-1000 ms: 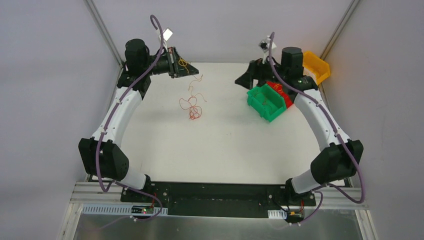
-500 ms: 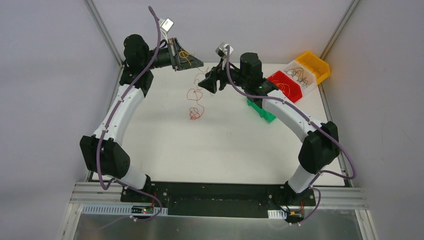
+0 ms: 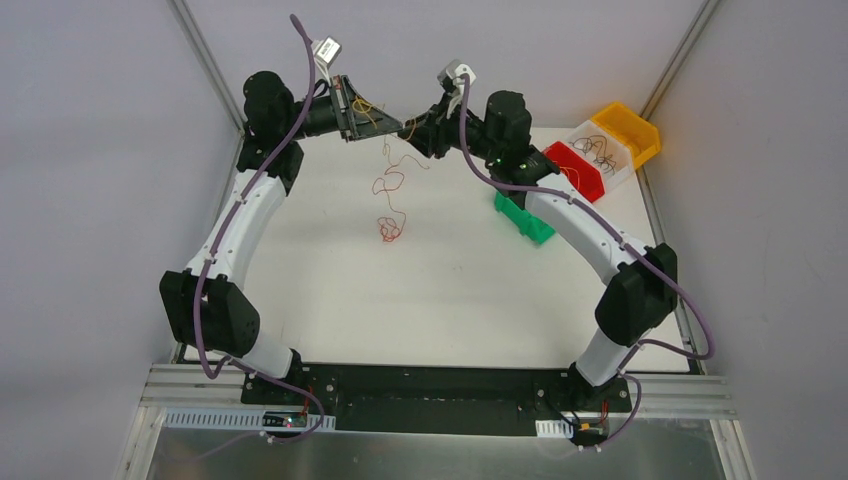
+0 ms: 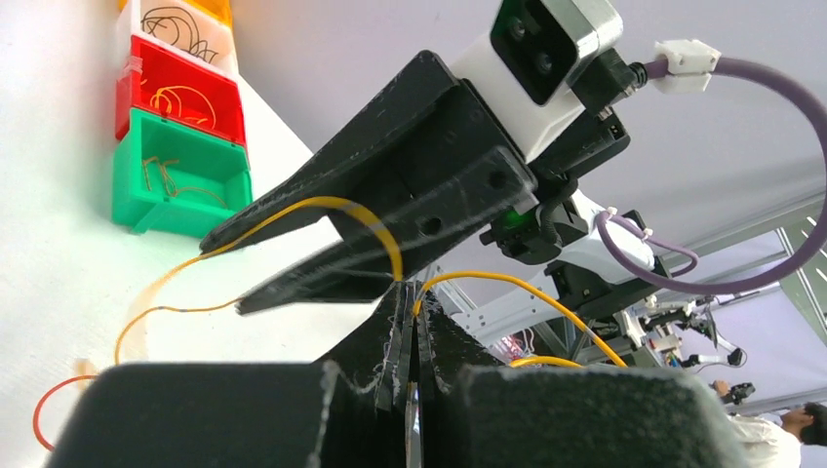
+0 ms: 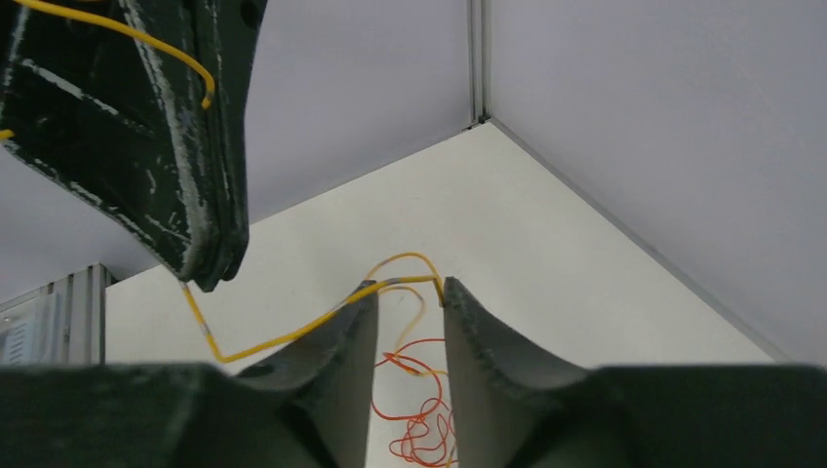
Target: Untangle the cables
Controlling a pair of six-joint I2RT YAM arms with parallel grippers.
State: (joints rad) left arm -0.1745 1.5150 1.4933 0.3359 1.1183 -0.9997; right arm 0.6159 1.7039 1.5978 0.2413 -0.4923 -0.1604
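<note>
The cables (image 3: 388, 190) are thin curly wires that hang from my left gripper (image 3: 396, 127) down to a red-orange tangle (image 3: 388, 229) on the white table. That gripper (image 4: 411, 292) is shut on a yellow cable (image 4: 374, 220), raised at the back of the table. My right gripper (image 3: 416, 131) meets it tip to tip. In the right wrist view its jaws (image 5: 408, 291) stand a narrow gap apart, with the yellow cable (image 5: 283, 336) lying across both fingertips and the red tangle (image 5: 424, 429) below. The left gripper (image 5: 210, 276) shows at upper left there.
A row of small bins stands at the back right: green (image 3: 523, 218), red (image 3: 572, 168), white (image 3: 600, 152) and yellow (image 3: 632, 130), some holding sorted wires. The green bin (image 4: 180, 185) and red bin (image 4: 180, 93) also show in the left wrist view. Walls close the back.
My right arm swung left from the bins to the left gripper, and its jaws narrowed around the yellow cable. The left gripper rose slightly, the tangle staying on the table.
</note>
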